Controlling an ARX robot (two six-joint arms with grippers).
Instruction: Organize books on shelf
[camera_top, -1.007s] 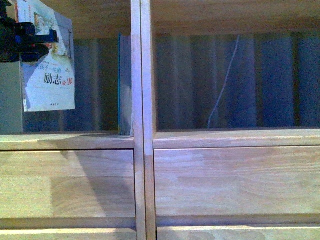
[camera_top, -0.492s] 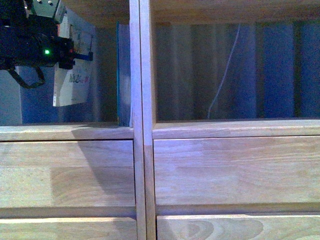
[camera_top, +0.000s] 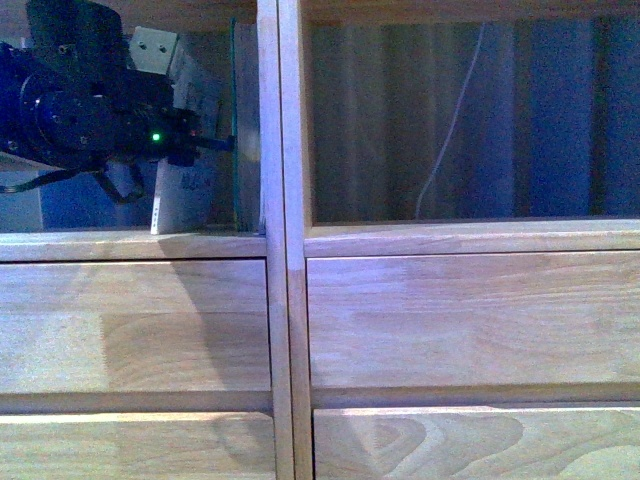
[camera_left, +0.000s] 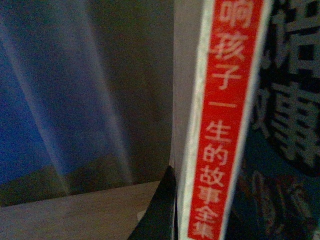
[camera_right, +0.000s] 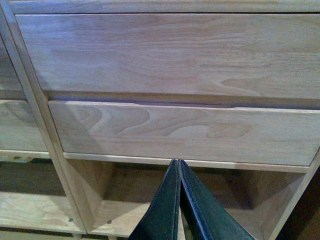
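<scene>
White red-spined book (camera_top: 185, 190) upright in shelf (camera_top: 280, 300) left cubby, teal-edged book (camera_top: 238, 130) against divider

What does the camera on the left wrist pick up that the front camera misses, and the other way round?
Only the left wrist view shows the white book's red spine with white Chinese characters close up. Only the front view shows the black left arm, the thin teal-edged book against the divider, the plank drawer fronts and a white cord. Both show the white book over the light-wood shelf.
</scene>
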